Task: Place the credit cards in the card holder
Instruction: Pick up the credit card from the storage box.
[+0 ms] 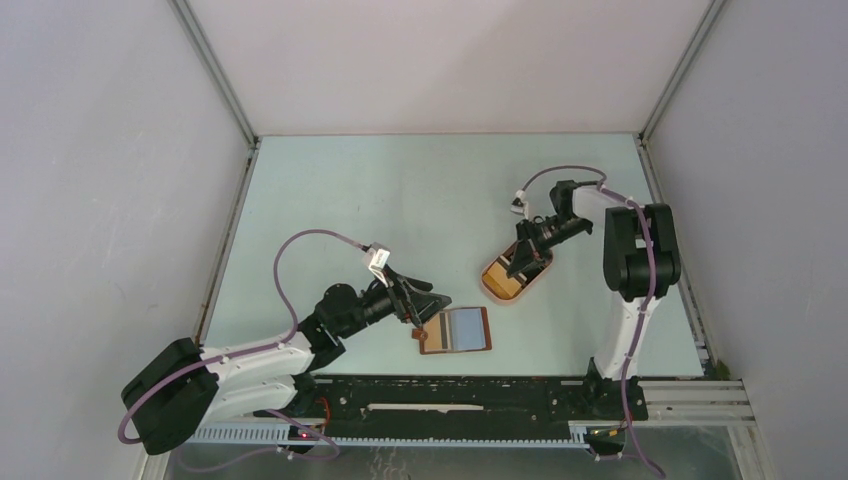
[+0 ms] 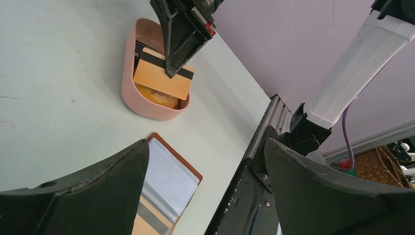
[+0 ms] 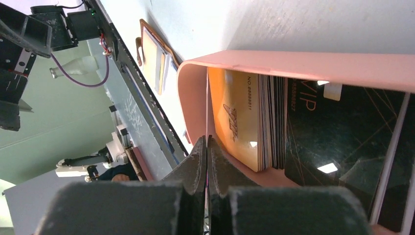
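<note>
The card holder (image 1: pixel 455 331) lies open on the table near the front, reddish-brown with clear sleeves (image 2: pixel 169 181). My left gripper (image 1: pixel 425 305) hovers open high up near its back left corner, nothing between its fingers (image 2: pixel 205 147). A pink oval tray (image 1: pixel 516 272) holds a stack of credit cards (image 3: pixel 240 117), including a black one (image 3: pixel 342 127). My right gripper (image 1: pixel 522 262) reaches into the tray and is shut on a yellow-orange card with a black stripe (image 2: pixel 164 74), tilted up over the stack. In the right wrist view that card shows edge-on as a thin line (image 3: pixel 207 112) between the pressed jaws (image 3: pixel 206 139).
The tray's pink wall (image 3: pixel 293 63) curves round the cards and the held card. A black rail (image 1: pixel 460 395) runs along the table's front edge, just below the card holder. Grey walls close in the table on three sides.
</note>
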### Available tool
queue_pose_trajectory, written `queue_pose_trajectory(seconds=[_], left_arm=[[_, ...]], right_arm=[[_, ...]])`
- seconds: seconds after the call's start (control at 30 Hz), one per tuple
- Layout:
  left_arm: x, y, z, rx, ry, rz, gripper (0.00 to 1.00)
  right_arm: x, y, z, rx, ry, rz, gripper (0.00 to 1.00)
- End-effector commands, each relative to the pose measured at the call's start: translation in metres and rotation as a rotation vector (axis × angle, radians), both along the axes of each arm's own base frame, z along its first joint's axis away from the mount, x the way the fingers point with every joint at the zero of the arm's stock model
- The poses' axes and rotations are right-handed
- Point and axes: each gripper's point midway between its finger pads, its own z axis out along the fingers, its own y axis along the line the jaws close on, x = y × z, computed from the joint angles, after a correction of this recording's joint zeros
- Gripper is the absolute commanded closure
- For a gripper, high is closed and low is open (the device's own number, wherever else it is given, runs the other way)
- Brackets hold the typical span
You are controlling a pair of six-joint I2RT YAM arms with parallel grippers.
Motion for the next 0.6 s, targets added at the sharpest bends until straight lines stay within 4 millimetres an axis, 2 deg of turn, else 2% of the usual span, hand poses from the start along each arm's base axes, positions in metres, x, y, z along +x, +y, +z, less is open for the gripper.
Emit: queue_pose_trajectory(seconds=[0.0,0.1,0.2,0.33,0.43,0.47,0.57], left_arm=[[-0.003,0.002,0.003,-0.025,-0.009,-0.011,0.08],[-0.005,0.002,0.005,-0.027,-0.018,-0.018,0.08],[-0.009,0.001,0.01,-0.035,-0.038,-0.041,0.09],[-0.02,0.0,0.023,-0.07,-0.096,-0.1,0.09],[-0.031,0.001,0.033,-0.093,-0.185,-0.149,0.1],[-0.035,0.002,0.035,-0.095,-0.226,-0.159,0.1],[-0.046,0.005,0.044,-0.093,-0.355,-0.183,0.1]], right_arm=[[0.009,-0.004,0.036,0.051,-0.123,0.005,1.0],[0.007,-0.005,0.052,0.096,-0.188,0.022,1.0],[0.0,-0.002,0.077,0.165,-0.272,0.063,1.0],[-0.018,0.008,0.114,0.272,-0.473,0.171,1.0],[-0.038,0.018,0.133,0.344,-0.703,0.291,1.0],[-0.047,0.021,0.141,0.362,-0.835,0.356,1.0],[-0.075,0.03,0.146,0.386,-1.16,0.576,1.0]])
